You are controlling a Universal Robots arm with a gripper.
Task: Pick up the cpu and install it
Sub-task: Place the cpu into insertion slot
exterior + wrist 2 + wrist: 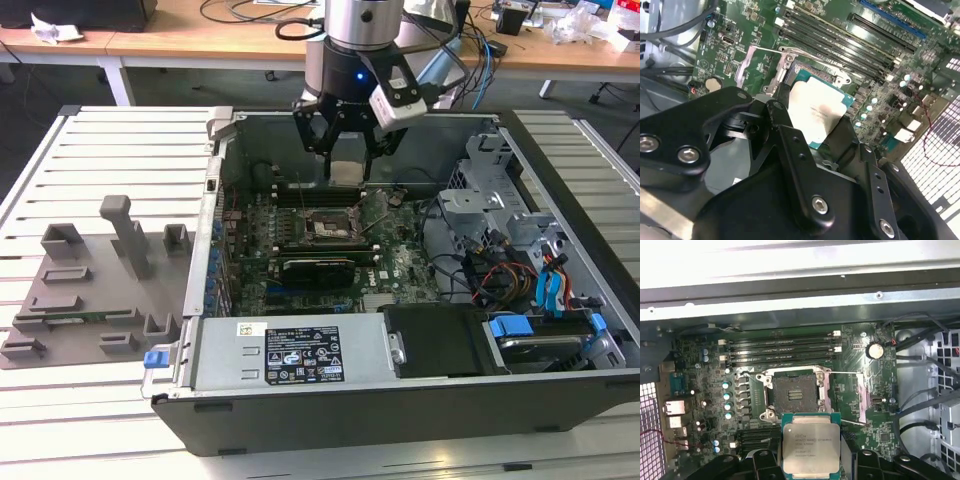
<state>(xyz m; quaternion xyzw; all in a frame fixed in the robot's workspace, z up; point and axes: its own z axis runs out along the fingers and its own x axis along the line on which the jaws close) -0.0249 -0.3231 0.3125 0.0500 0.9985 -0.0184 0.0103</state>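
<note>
Cpu [811,450] pinched by its edges in the gripper [348,174], hovering above and near the open socket [795,392], not seated yet.
Probably best to keep it level and squared to the socket frame, no tilt.

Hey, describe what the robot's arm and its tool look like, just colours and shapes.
The arm is a silvery metal cylinder ending in a black collar with a small blue light. A pale grey boxy unit is mounted at its side. The tool is black, with jointed linkage fingers fastened by silver screws.
</note>
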